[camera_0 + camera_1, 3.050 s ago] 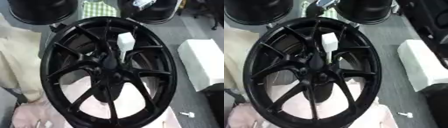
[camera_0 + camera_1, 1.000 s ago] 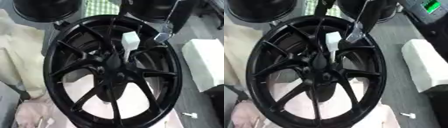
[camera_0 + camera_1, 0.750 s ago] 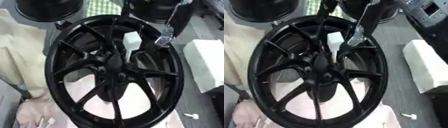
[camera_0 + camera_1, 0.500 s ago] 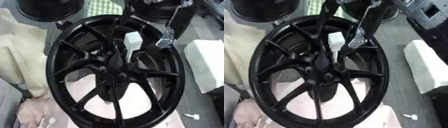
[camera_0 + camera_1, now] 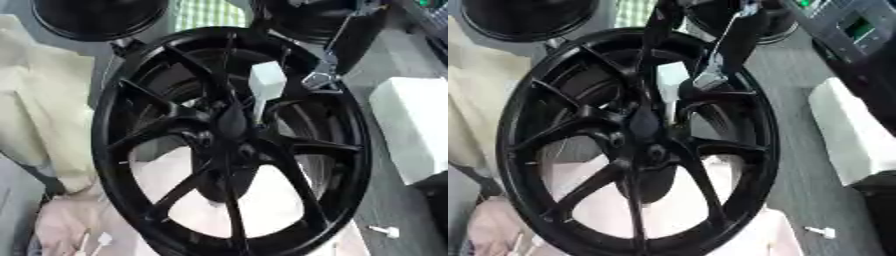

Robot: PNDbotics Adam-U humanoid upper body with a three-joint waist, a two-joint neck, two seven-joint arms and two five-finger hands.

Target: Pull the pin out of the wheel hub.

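Note:
A large black spoked wheel hub [image 5: 229,145] fills the middle of both views. A white pin [image 5: 266,81] with a blocky head stands in it just above the centre, its thin shaft running down to the hub's middle. My right hand [image 5: 710,76] reaches in from the upper right, mostly black with a silver fingertip. That fingertip hangs just right of the pin's head, and a dark thumb [image 5: 654,45] lies on its left. The hand is open, apart from the pin. My left hand does not show.
A white foam block [image 5: 409,125] lies right of the wheel, and a small white pin [image 5: 385,231] lies on the grey floor below it. Two more black wheels [image 5: 96,17] stand at the far edge. Cream cloth [image 5: 39,110] covers the left side.
Three seconds ago only my right hand's fingertips showed at the top edge. My right hand has since come further in from the upper right and settled beside the pin's head. The pin stays in the hub.

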